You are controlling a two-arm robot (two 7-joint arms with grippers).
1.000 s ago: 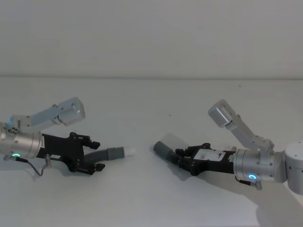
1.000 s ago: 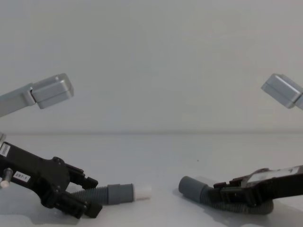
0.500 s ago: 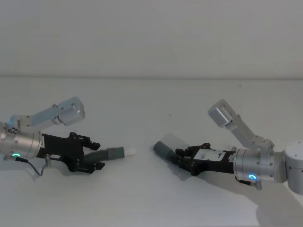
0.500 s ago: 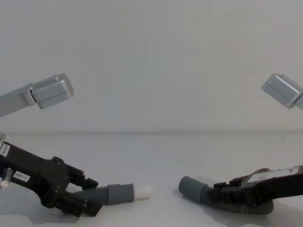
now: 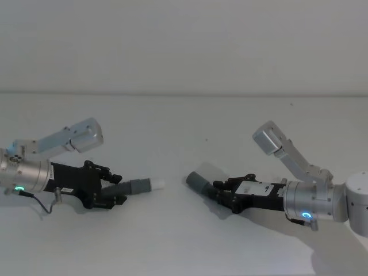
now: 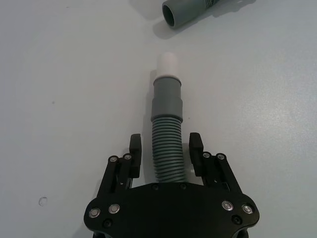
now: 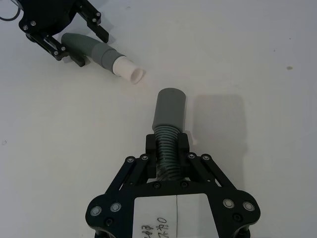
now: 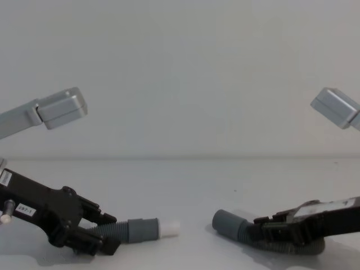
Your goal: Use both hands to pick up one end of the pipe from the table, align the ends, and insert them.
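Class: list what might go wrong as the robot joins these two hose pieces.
The left gripper straddles its hose with gaps either side; closing off-centre may nudge it aside. The white plug and the socket held by the right gripper point at an angle to each other, so they may jam.

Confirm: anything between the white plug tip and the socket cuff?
Nothing visible: bare table between the white plug tip, ahead of the left gripper, and the socket cuff of the hose the right gripper clamps. Ends unaligned.
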